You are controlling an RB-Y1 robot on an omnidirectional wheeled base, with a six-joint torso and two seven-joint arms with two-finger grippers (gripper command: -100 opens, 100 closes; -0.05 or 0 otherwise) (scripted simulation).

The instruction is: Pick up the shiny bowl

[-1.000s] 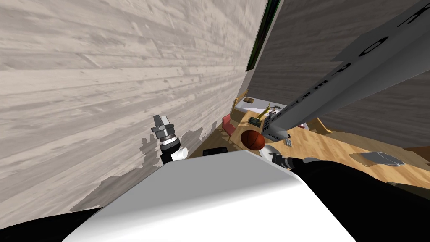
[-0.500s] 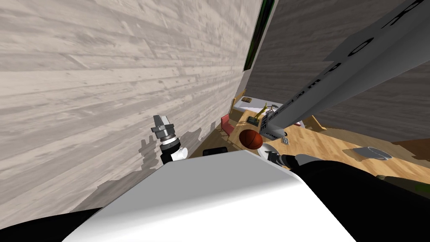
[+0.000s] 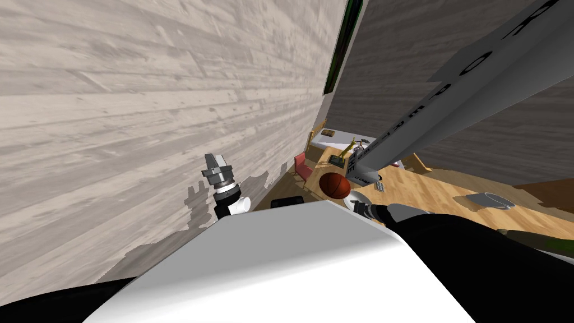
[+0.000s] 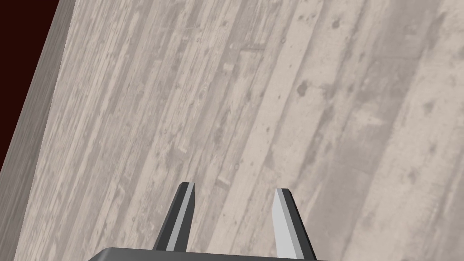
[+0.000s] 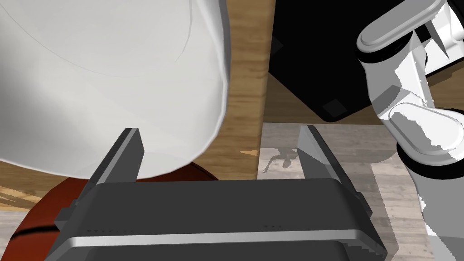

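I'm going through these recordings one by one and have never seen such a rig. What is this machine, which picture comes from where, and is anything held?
This is a two-armed robot in a simulated house. The wide, tilted picture comes from a camera on its head, looking down. The other two come from cameras on its hands, each looking along its gripper. The left gripper is open, raised at the robot's left. The right gripper is open too, close to a large white rounded thing and an orange basketball. The shiny grey bowl it should pick up sits on the wooden table, off to the robot's right. Nothing is held.
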